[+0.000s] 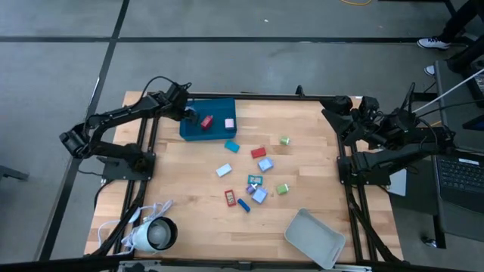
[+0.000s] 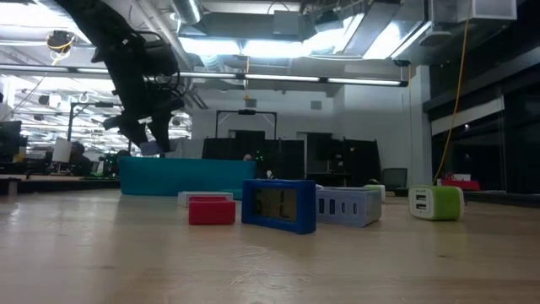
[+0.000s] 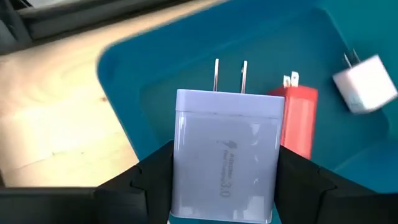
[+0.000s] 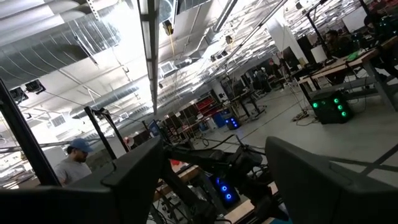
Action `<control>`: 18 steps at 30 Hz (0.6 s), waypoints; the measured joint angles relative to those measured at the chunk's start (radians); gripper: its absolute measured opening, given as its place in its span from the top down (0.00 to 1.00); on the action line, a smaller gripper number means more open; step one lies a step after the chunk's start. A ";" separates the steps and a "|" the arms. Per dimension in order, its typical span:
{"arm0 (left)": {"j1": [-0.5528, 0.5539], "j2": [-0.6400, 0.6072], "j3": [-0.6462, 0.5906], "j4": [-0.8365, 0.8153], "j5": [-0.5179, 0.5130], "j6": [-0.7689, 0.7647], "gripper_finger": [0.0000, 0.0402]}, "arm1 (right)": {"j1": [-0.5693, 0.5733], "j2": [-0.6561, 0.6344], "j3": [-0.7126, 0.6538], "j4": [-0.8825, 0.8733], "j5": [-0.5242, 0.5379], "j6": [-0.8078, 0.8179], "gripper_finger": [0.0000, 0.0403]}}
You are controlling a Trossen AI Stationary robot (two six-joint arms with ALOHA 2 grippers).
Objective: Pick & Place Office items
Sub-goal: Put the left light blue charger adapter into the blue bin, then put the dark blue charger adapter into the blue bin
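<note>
My left gripper [image 1: 188, 113] hangs over the teal tray [image 1: 195, 131] at the table's far left and is shut on a light blue plug block [image 3: 227, 155]. A red block [image 3: 297, 118] and a white block [image 3: 365, 84] lie on the tray floor beneath it. More small blocks, red [image 1: 258, 153], green [image 1: 284, 140], light blue [image 1: 265, 164] and blue [image 1: 243, 204], lie scattered on the table's middle. In the low view the left gripper [image 2: 143, 127] stands above the tray's wall [image 2: 186, 177]. My right gripper [image 4: 214, 180] waits open, raised at the table's far right corner [image 1: 344, 109]. My left gripper pinches the light blue plug block between its two fingers [image 3: 152, 177], one on each side face [image 3: 183, 162]. Its two metal prongs [image 3: 230, 74] point away from the wrist. The fingers come from above, slanting down, and the block is lifted clear over the tray.
A grey tray [image 1: 314, 238] sits tilted at the near right corner. A white round corded device [image 1: 151, 234] lies at the near left corner. Bare wood shows between the scattered blocks and the near edge. A laptop [image 1: 461, 174] stands beyond the right edge.
</note>
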 joint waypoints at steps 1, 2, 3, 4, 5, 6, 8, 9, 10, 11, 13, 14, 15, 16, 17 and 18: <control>-0.001 0.000 0.000 0.000 0.009 0.002 0.49 | 0.000 0.000 0.000 0.000 0.000 0.000 0.28; -0.001 0.000 0.000 -0.003 0.010 0.002 0.49 | 0.000 0.000 0.000 0.000 0.000 0.000 0.28; -0.001 0.000 0.000 -0.006 0.010 0.000 0.49 | 0.000 0.000 0.000 0.000 0.000 -0.002 0.28; -0.001 0.000 0.000 -0.005 0.010 -0.002 0.49 | 0.000 0.000 0.000 0.000 0.000 -0.003 0.28; -0.001 0.000 0.000 0.001 0.010 -0.007 0.49 | 0.000 0.000 0.000 0.000 0.000 -0.003 0.28; -0.001 0.000 0.000 0.006 0.010 -0.010 0.49 | 0.000 0.000 0.000 0.000 0.000 -0.003 0.28; -0.001 0.000 0.000 0.011 0.009 -0.016 0.42 | 0.000 0.000 0.000 0.000 0.000 -0.003 0.28; -0.001 0.000 0.000 0.016 0.009 -0.018 0.36 | 0.000 0.000 0.000 0.000 0.000 -0.003 0.28; -0.001 0.000 0.000 0.022 0.009 -0.019 0.30 | 0.000 0.000 0.000 0.000 0.000 -0.003 0.28; -0.001 0.000 0.000 0.023 0.009 -0.019 0.24 | 0.000 0.000 0.000 0.000 0.000 -0.003 0.28; -0.001 0.000 0.000 0.022 0.012 -0.021 0.16 | 0.000 0.000 0.000 0.000 0.000 -0.003 0.28; -0.001 0.000 0.000 0.022 0.016 -0.026 0.14 | 0.000 0.000 0.000 0.000 0.000 -0.003 0.28; -0.001 0.000 0.000 0.023 0.020 -0.030 0.13 | 0.000 0.000 0.000 0.000 0.000 -0.002 0.28; -0.001 0.000 0.000 0.025 0.029 -0.034 0.12 | 0.000 0.000 0.000 0.000 0.000 -0.002 0.28; -0.001 0.000 0.000 0.034 0.041 -0.037 0.12 | 0.000 0.000 0.000 0.000 0.000 -0.002 0.28; -0.002 0.000 0.000 0.054 0.059 -0.045 0.12 | 0.000 0.000 0.000 0.000 0.000 -0.002 0.28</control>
